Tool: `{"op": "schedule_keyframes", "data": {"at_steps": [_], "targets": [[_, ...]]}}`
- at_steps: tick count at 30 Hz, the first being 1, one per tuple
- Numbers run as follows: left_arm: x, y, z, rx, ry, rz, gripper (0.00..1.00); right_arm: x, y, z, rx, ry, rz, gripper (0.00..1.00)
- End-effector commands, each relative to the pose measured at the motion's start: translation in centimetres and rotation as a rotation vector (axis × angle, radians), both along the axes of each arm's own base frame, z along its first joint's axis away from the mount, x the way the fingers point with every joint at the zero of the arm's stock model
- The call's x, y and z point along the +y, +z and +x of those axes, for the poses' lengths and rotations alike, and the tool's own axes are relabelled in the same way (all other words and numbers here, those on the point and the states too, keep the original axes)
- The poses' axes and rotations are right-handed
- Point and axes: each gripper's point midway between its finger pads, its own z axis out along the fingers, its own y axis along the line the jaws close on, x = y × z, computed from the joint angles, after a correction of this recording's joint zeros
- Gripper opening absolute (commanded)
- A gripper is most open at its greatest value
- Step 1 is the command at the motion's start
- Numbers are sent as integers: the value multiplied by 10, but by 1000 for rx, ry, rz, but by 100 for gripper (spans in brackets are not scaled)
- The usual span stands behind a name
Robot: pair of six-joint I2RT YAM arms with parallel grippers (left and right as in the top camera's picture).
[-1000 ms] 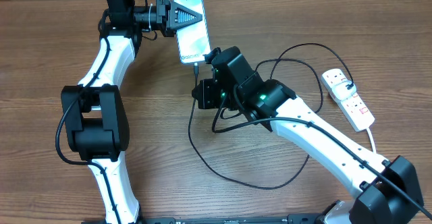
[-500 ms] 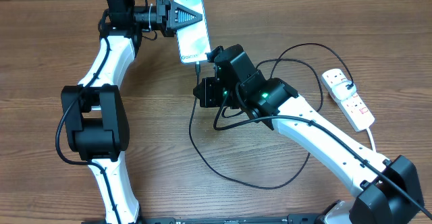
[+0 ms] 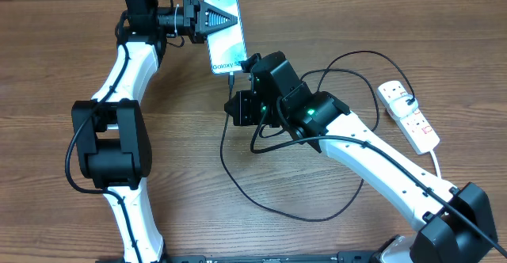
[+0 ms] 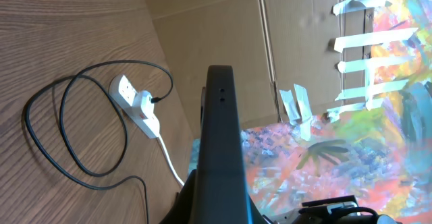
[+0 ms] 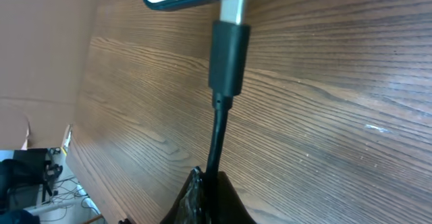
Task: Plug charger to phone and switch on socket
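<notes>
The phone (image 3: 227, 51) is in the air above the far middle of the wooden surface (image 3: 182, 215), screen up. The left hand (image 3: 230, 16) reaches over the phone's far end with its fingers closed. From overhead it seems to be clamped on the phone, though its wrist view shows only a dark slab edge-on, so the grip itself is hard to confirm. The right hand (image 5: 206, 197) is clenched on the charger (image 5: 228, 55), pinching the thin black cable just behind the connector. The connector points at the phone's near edge, and its silver tip (image 5: 233, 8) meets that edge. Whether the tip is fully seated cannot be told. From the right hand the cable falls away in loose loops across the surface and curls back under that arm toward the socket (image 3: 408, 116). The socket lies at the right side, well apart from the phone, with its white cord trailing toward the near edge. In the left wrist view the cable's other end runs into a white plug (image 4: 145, 102) on the socket.
</notes>
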Motion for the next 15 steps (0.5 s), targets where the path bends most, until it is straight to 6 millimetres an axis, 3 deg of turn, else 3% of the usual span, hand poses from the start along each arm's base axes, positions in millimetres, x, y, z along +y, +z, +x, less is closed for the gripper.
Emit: {"op": "schedule_keyframes", "data": {"at_steps": [1, 9, 15], "targets": [[-3, 11, -6, -18, -30, -6, 4, -1, 8, 5, -18, 9, 27, 4], [-3, 11, -6, -22, -30, -6, 4, -15, 12, 19, -18, -2, 51, 4], [-3, 11, -6, -23, -30, -6, 4, -12, 23, 23, -53, 45, 104, 4]]}}
